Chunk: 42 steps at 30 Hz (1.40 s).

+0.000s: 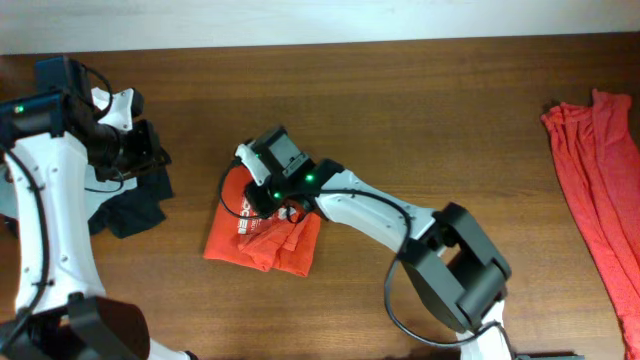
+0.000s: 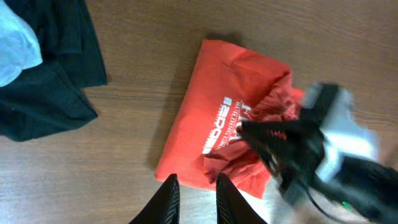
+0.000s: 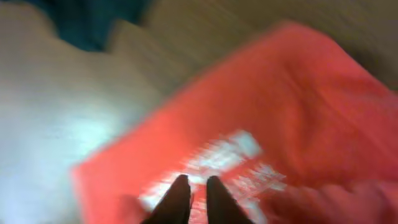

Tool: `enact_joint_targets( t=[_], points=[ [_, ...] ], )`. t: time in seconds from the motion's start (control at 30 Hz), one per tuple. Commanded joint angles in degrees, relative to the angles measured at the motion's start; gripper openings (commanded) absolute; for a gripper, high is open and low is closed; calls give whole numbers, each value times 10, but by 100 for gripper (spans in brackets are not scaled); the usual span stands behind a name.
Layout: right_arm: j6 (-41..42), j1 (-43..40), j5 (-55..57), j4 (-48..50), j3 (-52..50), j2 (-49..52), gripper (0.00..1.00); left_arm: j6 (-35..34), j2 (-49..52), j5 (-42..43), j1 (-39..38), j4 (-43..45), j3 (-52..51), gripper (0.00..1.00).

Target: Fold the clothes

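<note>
Right jaws: the right gripper [image 3: 198, 182] is nearly closed, tips above the T-shirt's [image 1: 226, 240] printed middle; I cannot tell whether it pinches fabric.
Left jaws: the left gripper [image 2: 194, 185] has a narrow gap, holding nothing.
T-shirt: folded, centre-left on the worktop [image 1: 420, 110], long axis roughly near–far, tilted.
Views: only the left wrist shows the lettering [image 2: 219, 124] sharply.

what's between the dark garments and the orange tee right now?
Nothing: only bare wooden table separates the dark garments from the orange tee. This is clearest in the left wrist view, and the overhead view agrees.
</note>
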Motion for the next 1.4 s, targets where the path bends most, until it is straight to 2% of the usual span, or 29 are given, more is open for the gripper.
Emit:
enact_joint_targets(
  t=[0.0, 0.27, 0.33, 0.37, 0.57, 0.7, 0.73, 0.87, 1.07, 1.2, 1.37],
  points=[
    [30, -18, 154, -35, 6, 3, 7, 3, -7, 8, 0, -8, 10, 21],
    [31, -112, 163, -153, 6, -83, 7, 7, -7, -12, 0, -2, 10, 22],
    [31, -126, 162, -171, 6, -89, 9, 7, -7, -20, 0, -1, 10, 22],
    [30, -135, 146, -188, 6, -92, 12, 8, -7, -22, 0, -1, 10, 25],
    [-17, -133, -73, -210, 9, -98, 15, 9, -7, -22, 0, 3, 10, 27],
    [-47, -108, -155, -169, 17, -100, 14, 9, -7, -22, 0, 8, 10, 27],
    [-47, -98, -156, -146, 16, -100, 9, 9, -7, -22, 0, 10, 10, 27],
    [-38, -65, -59, -75, 16, -85, 6, 9, -7, -22, 0, 12, 10, 28],
    [-25, -49, 49, -64, 16, -17, 4, 9, -7, -21, 0, 9, 10, 27],
    [-26, -64, 96, -105, 17, -3, 4, 9, -7, -21, 0, 6, 10, 27],
    [-26, -109, 130, -227, 31, -65, 4, 9, -7, -22, 0, 4, 10, 27]
  ],
)
